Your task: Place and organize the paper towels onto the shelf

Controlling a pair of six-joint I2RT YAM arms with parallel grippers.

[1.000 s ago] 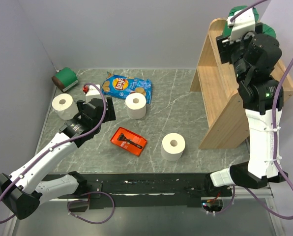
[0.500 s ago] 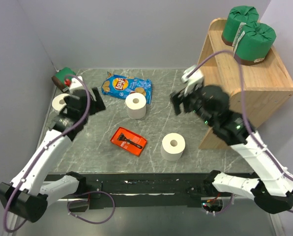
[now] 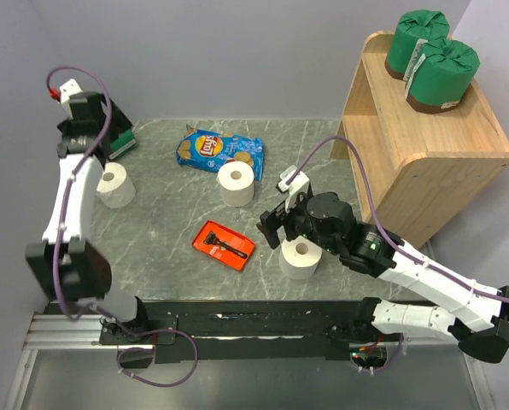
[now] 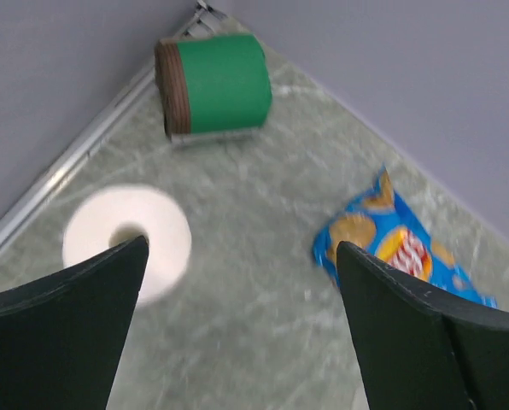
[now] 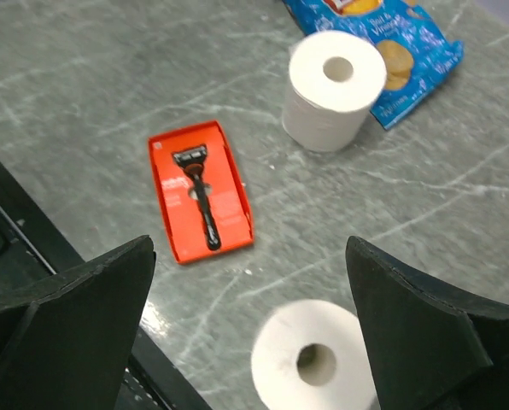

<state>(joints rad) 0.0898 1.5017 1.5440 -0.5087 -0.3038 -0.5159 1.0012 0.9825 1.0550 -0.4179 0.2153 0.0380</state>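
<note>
Two green-wrapped paper towels [image 3: 431, 58] stand on top of the wooden shelf [image 3: 408, 158]. A third green roll [image 4: 216, 84] lies on its side in the far-left corner, ahead of my open left gripper [image 4: 242, 256], which hovers above the table. A bare white roll [image 4: 126, 243] stands by its left finger. My right gripper [image 5: 250, 256] is open and empty, high above another white roll [image 5: 318, 363] at the near middle. A third white roll [image 5: 336, 77] stands beyond it. From above, the left gripper [image 3: 96, 132] is at the corner and the right gripper [image 3: 276, 226] is mid-table.
A blue chip bag [image 3: 219, 151] lies at the back middle, next to the centre white roll [image 3: 236, 184]. A flat red tray [image 3: 225, 245] holding a black razor sits left of the right gripper. Walls close in the far-left corner.
My right arm came down from the shelf top, leaving a green roll there, and now hangs wide open over the near white roll. My left arm swung out to the far-left corner.
</note>
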